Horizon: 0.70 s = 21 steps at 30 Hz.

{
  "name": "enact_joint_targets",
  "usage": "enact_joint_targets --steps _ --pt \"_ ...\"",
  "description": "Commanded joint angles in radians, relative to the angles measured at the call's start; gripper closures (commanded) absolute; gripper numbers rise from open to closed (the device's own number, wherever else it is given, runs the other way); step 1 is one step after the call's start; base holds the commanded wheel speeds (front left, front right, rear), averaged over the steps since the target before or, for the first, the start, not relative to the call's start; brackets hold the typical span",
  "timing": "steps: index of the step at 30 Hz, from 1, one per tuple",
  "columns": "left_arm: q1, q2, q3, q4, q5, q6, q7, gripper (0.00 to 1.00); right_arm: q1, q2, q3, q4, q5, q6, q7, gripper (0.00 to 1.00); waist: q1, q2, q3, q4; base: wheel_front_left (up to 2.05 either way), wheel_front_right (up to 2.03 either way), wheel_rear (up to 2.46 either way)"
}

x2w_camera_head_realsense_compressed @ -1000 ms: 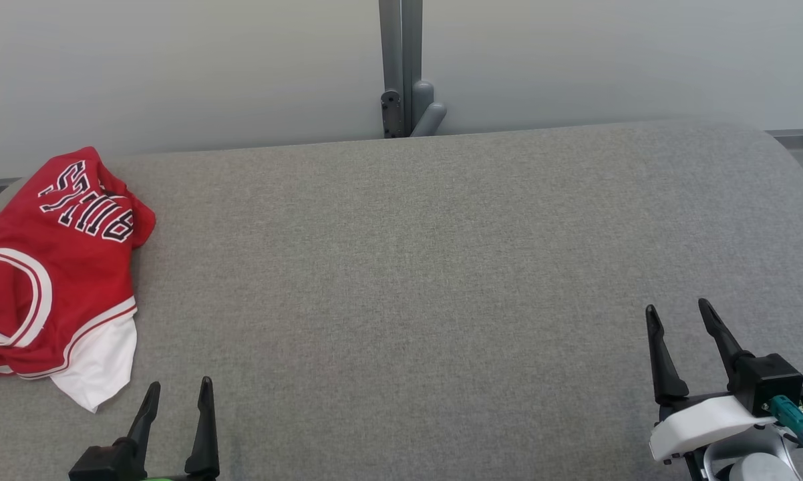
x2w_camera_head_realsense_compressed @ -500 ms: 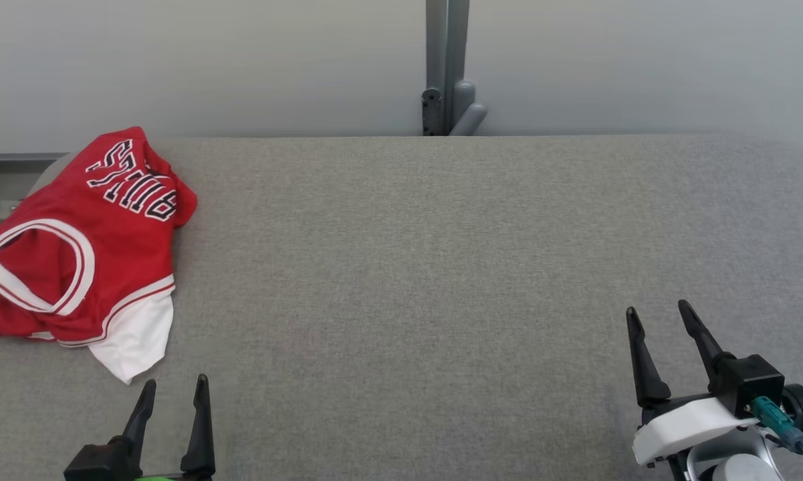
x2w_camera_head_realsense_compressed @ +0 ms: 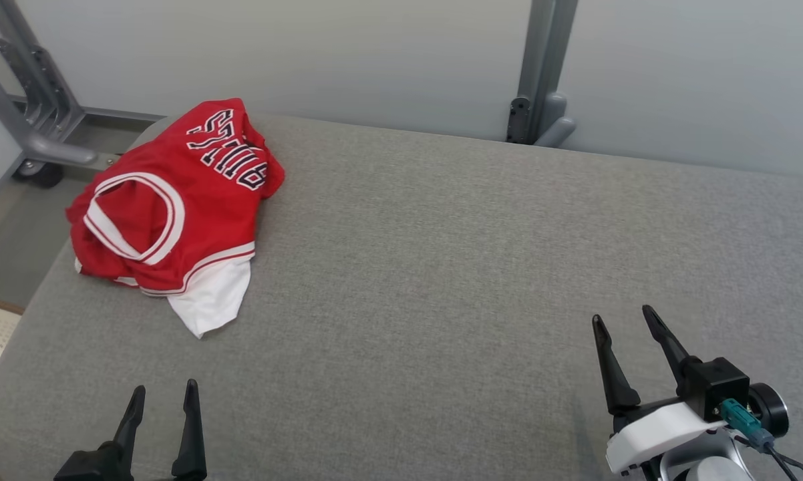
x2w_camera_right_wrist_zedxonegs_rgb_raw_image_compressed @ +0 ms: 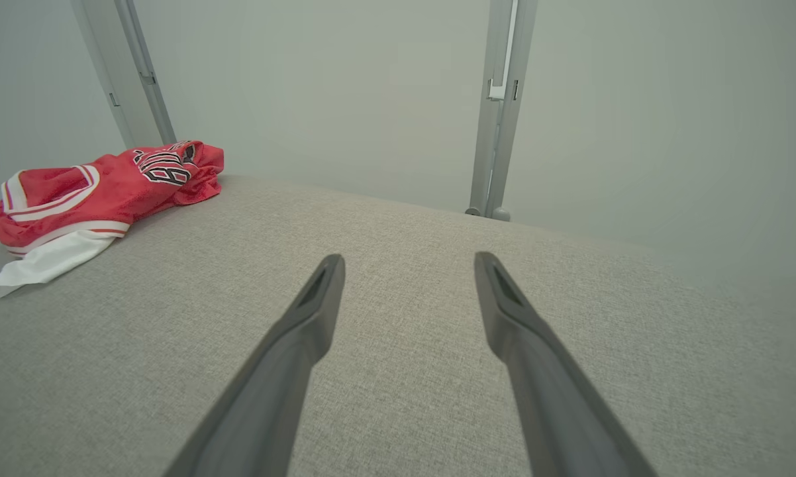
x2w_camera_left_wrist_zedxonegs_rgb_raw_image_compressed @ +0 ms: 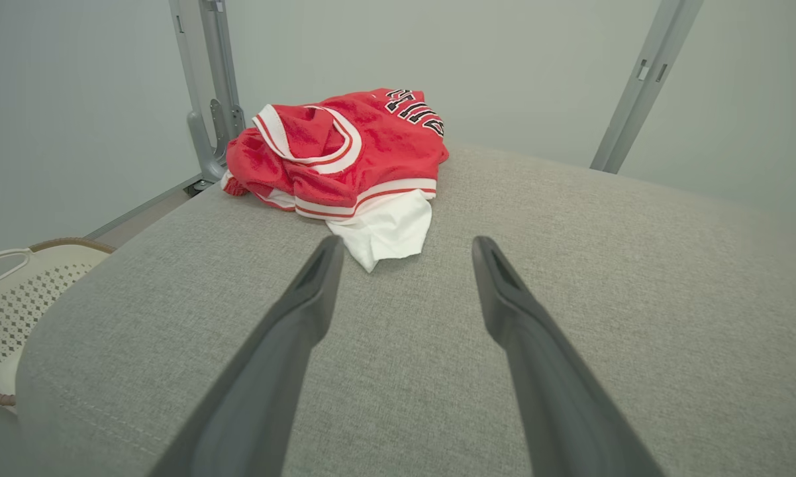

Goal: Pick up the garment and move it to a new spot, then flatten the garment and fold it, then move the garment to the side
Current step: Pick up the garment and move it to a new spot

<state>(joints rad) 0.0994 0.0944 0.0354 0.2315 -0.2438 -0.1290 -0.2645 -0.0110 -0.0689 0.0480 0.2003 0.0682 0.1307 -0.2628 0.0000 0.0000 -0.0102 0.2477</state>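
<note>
The garment (x2w_camera_head_realsense_compressed: 174, 207) is a red jersey with white trim, black lettering and a white lower part, lying crumpled at the far left corner of the grey padded table (x2w_camera_head_realsense_compressed: 441, 267). It also appears ahead of the left fingers as the garment (x2w_camera_left_wrist_zedxonegs_rgb_raw_image_compressed: 342, 165) and at the far left as the garment (x2w_camera_right_wrist_zedxonegs_rgb_raw_image_compressed: 100, 192). My left gripper (x2w_camera_head_realsense_compressed: 163, 393) stands open near the front left edge, a short way in front of the garment's white tip, holding nothing. My right gripper (x2w_camera_head_realsense_compressed: 622, 319) is open at the front right, far from the garment. Both pairs of fingers (x2w_camera_left_wrist_zedxonegs_rgb_raw_image_compressed: 305, 311) (x2w_camera_right_wrist_zedxonegs_rgb_raw_image_compressed: 305, 324) hover apart over bare fabric.
A grey metal post (x2w_camera_head_realsense_compressed: 542, 73) stands behind the table against the pale wall. A grey frame with a wheel (x2w_camera_head_realsense_compressed: 34, 133) is off the far left corner. A white perforated basket (x2w_camera_left_wrist_zedxonegs_rgb_raw_image_compressed: 14, 291) sits on the floor beside the table's left edge.
The head camera has turned left, so the whole picture has shifted right and the left floor and frame have come into view. The garment lies as before; both grippers stay open.
</note>
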Motion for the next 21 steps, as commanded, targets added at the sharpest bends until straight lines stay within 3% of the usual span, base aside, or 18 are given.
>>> enact_joint_targets --steps 1,12,21 --pt "0.020 0.004 0.008 0.000 0.000 -0.003 0.000 0.00 -0.007 0.003 0.006 0.003 0.007 0.000 -0.003 0.00 0.0000 0.0000 -0.011 0.056 0.00 0.00 0.00" --pt "0.023 0.004 0.016 -0.004 -0.003 -0.003 0.000 0.00 -0.008 0.006 0.016 0.011 0.012 0.000 -0.003 0.00 0.0000 0.0000 -0.017 0.126 0.00 0.00 0.00" --pt "0.029 0.001 0.022 -0.008 -0.002 -0.003 0.000 0.00 -0.008 0.004 0.022 0.015 0.013 0.000 -0.003 0.00 0.0000 0.0000 -0.016 0.133 0.00 0.00 0.00"
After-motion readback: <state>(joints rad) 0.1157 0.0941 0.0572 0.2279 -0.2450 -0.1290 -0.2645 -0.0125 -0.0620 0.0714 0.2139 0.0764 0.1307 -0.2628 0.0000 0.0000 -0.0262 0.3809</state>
